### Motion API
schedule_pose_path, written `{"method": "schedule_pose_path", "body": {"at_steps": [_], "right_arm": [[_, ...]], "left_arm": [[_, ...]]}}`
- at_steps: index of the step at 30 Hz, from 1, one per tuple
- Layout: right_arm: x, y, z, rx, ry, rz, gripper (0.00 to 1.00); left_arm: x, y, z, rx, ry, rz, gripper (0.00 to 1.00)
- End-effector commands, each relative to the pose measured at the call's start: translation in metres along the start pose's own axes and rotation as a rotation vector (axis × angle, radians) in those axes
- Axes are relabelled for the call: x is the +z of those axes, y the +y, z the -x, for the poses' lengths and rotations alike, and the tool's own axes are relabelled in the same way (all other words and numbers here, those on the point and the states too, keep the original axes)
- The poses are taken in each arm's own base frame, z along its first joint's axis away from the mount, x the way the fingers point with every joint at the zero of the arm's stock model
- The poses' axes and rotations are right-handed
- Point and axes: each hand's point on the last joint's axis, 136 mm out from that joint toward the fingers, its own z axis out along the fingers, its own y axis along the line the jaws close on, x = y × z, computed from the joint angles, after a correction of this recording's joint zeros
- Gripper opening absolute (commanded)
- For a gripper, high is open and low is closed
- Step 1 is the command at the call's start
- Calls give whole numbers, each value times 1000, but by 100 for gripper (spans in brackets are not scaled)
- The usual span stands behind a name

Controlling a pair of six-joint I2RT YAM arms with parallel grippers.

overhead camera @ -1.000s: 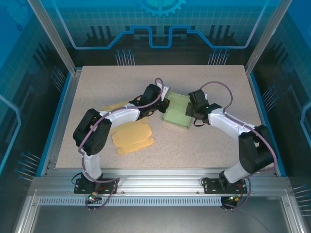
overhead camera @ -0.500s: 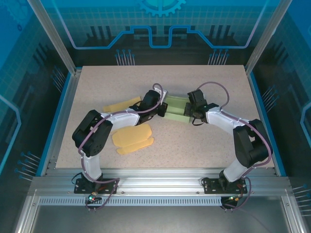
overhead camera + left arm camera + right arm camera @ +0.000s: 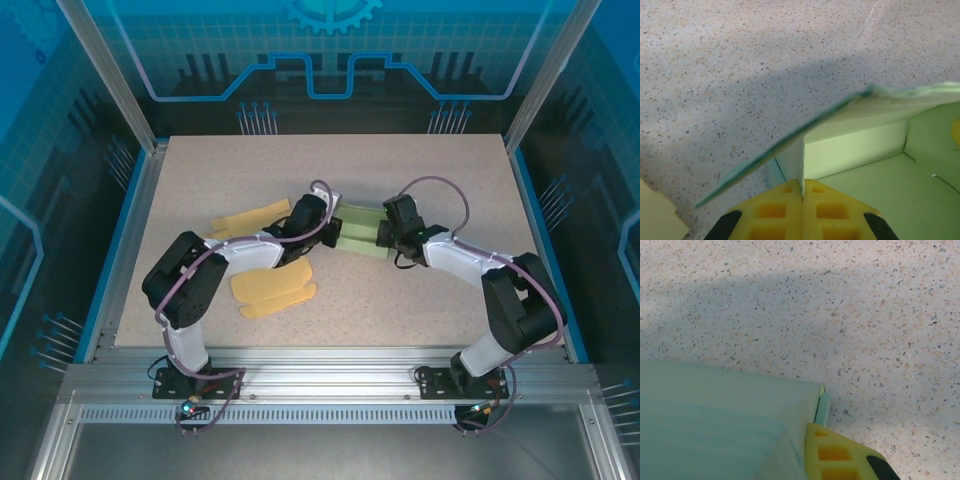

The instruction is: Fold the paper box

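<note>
The paper box (image 3: 360,220) has narrowed — left hand (image 3: 332,233), right hand (image 3: 382,237) pinch it.

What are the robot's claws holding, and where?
The light green paper box: the left gripper pinches a thin upright wall at one end, the right gripper pinches the paper edge at the other end.

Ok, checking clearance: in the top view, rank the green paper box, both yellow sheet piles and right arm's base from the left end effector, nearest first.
1. green paper box, held by the left end effector.
2. far yellow sheets, left, and near yellow sheets, below-left: too close to call.
3. right arm's base, near-right edge.
</note>
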Motion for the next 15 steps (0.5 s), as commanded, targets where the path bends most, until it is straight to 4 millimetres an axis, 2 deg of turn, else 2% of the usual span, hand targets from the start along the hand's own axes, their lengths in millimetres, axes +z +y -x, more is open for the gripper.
{"method": "schedule_pose_path", "body": {"at_steps": [1,7,15], "right_arm": [[-3,8,-19,-59,21,31,3],[-6,2,-24,-70,-18,20,3],[-6,-2,-28,-80,-32,-10,3]], "left_arm": [[-11,-15,-14,-15,31,-52,8],[-25,-16,-12,-44,-3,-67,29],[-60,-18,-2,-92,-125,-112,59]]}}
